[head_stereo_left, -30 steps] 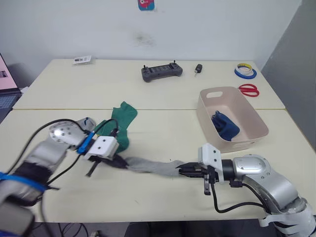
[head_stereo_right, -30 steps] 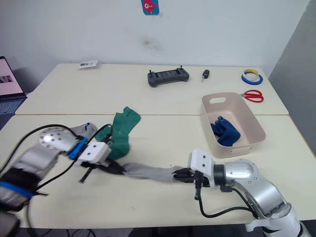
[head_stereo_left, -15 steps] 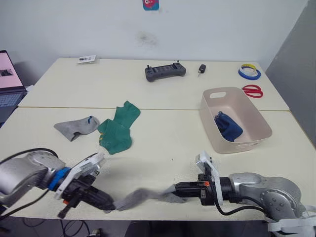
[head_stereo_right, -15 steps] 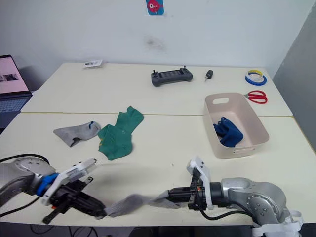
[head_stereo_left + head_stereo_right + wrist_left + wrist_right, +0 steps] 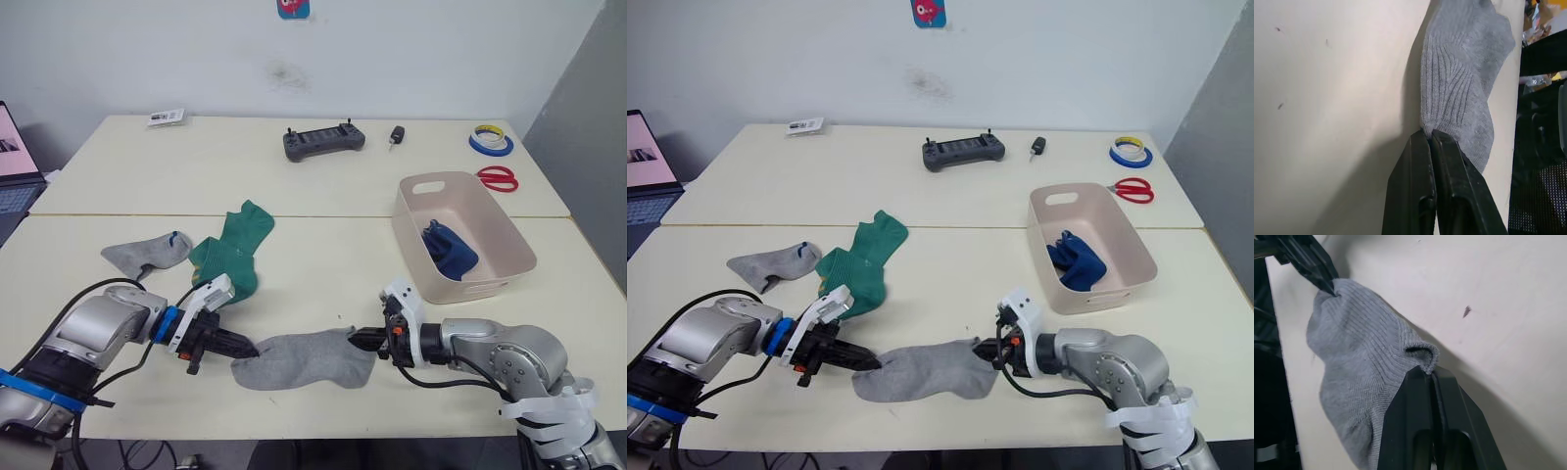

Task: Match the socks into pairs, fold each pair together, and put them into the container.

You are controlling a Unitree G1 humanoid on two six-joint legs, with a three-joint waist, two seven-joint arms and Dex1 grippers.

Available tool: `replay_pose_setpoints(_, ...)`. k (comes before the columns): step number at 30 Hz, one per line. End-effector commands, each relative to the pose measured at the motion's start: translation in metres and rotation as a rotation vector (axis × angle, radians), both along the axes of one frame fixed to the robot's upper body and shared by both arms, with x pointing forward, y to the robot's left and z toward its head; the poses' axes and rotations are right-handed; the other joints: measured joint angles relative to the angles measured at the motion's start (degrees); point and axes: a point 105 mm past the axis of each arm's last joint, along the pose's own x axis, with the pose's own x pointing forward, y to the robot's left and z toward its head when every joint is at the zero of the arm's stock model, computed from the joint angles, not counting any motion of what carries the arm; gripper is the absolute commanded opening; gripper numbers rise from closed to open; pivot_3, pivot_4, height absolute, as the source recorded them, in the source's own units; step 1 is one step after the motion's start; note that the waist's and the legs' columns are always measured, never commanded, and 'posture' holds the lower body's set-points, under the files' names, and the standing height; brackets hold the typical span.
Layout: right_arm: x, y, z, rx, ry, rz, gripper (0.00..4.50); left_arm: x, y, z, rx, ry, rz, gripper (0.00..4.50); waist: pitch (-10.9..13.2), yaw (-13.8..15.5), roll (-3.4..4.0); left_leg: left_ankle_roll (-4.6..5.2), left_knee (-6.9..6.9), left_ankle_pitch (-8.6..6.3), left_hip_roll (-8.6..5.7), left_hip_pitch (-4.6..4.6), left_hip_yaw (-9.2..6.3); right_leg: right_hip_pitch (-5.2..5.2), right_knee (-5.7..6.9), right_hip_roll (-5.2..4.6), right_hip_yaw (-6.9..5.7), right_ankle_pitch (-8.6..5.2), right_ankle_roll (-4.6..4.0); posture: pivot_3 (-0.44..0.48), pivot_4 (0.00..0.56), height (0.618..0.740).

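Left gripper (image 5: 247,350), right gripper (image 5: 359,339) — both pinching grey sock (image 5: 304,358); no legible writing.

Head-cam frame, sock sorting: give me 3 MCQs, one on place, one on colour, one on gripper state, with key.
1. Where is the second grey sock?
A. in the container
B. on the table, left of the green socks
C. beside the scissors

2. What colour are the socks inside the container?
A. dark blue
B. green
C. grey

3. What is the state of the two grippers?
A. both open above the table
B. left shut, right open
C. each shut on one end of the grey sock

Key:
1 B, it lies flat next to the green socks.
2 A, the dark blue socks sit in the tub.
3 C, the left gripper and the right gripper each pinch an end of the grey sock, as the wrist views show.
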Motion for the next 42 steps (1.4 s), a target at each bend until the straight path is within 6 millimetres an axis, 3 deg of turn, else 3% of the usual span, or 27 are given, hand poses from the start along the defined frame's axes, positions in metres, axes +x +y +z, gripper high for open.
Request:
replay_pose_setpoints(1,0.005,0.0,0.012,0.0,-0.109,-0.005,0.98,0.015,0.002,0.011,0.015,-0.156,0.001,0.45,0.0,0.0,0.0,0.0,0.0,0.0,0.01,0.0,-0.01,0.0,0.0,-0.02,0.0,0.0,0.0,0.0,0.15,0.74)
replay_pose_setpoints(9,0.005,-0.014,0.03,-0.007,-0.256,-0.02,3.9,0.033,0.014,0.035,0.005,-0.35,0.081,2.88,0.0,0.0,-0.01,0.0,0.0,0.0,-0.02,-0.01,-0.02,0.02,-0.01,-0.31,-0.03,0.0,0.0,0.0,0.15,0.74)
replay_pose_setpoints(11,-0.002,-0.014,0.038,-0.002,-0.319,0.026,4.5,0.029,0.013,0.044,-0.025,-0.394,0.059,3.5,0.0,0.0,0.0,0.0,0.0,0.0,-0.02,-0.01,-0.02,0.02,-0.01,-0.33,-0.03,0.0,0.0,0.0,0.15,0.74)
replay_pose_setpoints(12,-0.007,-0.013,0.042,0.004,-0.353,0.064,4.5,0.027,0.013,0.046,-0.033,-0.401,0.063,3.81,0.0,0.0,0.0,0.0,0.0,0.0,-0.02,-0.01,-0.01,0.02,-0.01,-0.33,-0.02,0.0,0.0,0.0,0.15,0.74)
replay_pose_setpoints(16,-0.02,-0.006,0.049,-0.005,-0.518,0.174,4.5,0.011,0.007,0.046,-0.058,-0.395,0.043,3.81,0.0,-0.1,0.0,0.0,-0.02,0.0,-0.01,0.01,0.0,0.04,-0.04,-0.35,0.0,0.0,0.0,0.0,0.15,0.74)
replay_pose_setpoints(22,-0.028,0.004,0.045,0.052,-0.582,0.178,4.5,-0.011,-0.019,0.051,-0.195,-0.422,0.044,3.81,0.0,0.1,-0.02,-0.01,0.0,0.01,-0.01,0.02,-0.04,0.1,-0.04,-0.4,-0.05,0.0,0.0,0.0,0.15,0.74)
replay_pose_setpoints(27,-0.039,0.009,0.038,0.071,-0.567,0.209,2.86,-0.017,-0.025,0.044,-0.216,-0.416,0.074,2.3,0.0,0.1,-0.03,-0.02,0.01,0.01,-0.03,0.08,-0.06,0.19,-0.05,-0.42,-0.08,0.0,0.01,0.0,0.15,0.74)
replay_pose_setpoints(34,-0.033,0.006,0.039,0.034,-0.624,0.194,0.35,0.0,-0.001,0.045,-0.222,-0.588,0.313,0.06,0.0,0.0,-0.03,-0.01,0.0,0.01,-0.02,0.13,-0.07,0.2,-0.05,-0.41,-0.08,0.0,0.0,0.0,0.15,0.74)
replay_pose_setpoints(35,-0.028,0.005,0.04,0.014,-0.637,0.181,0.03,0.002,0.003,0.045,-0.221,-0.626,0.369,0.0,0.0,0.0,-0.03,-0.02,0.0,0.01,-0.02,0.11,-0.08,0.21,-0.05,-0.41,-0.08,0.0,0.0,0.0,0.15,0.74)
replay_pose_setpoints(39,-0.017,0.004,0.053,0.003,-0.651,0.161,0.03,0.004,0.022,0.052,-0.243,-0.711,0.539,0.0,-0.1,0.1,-0.08,-0.02,0.02,0.01,-0.03,0.12,-0.07,0.22,-0.06,-0.45,-0.08,0.0,0.0,0.0,0.15,0.74)
replay_pose_setpoints(42,-0.013,0.011,0.069,0.023,-0.655,0.193,0.4,0.009,0.058,0.055,-0.14,-0.838,0.698,0.38,0.0,0.1,-0.08,-0.02,0.01,0.01,-0.02,0.13,-0.11,0.23,-0.06,-0.44,-0.13,0.0,0.0,0.0,0.15,0.74)
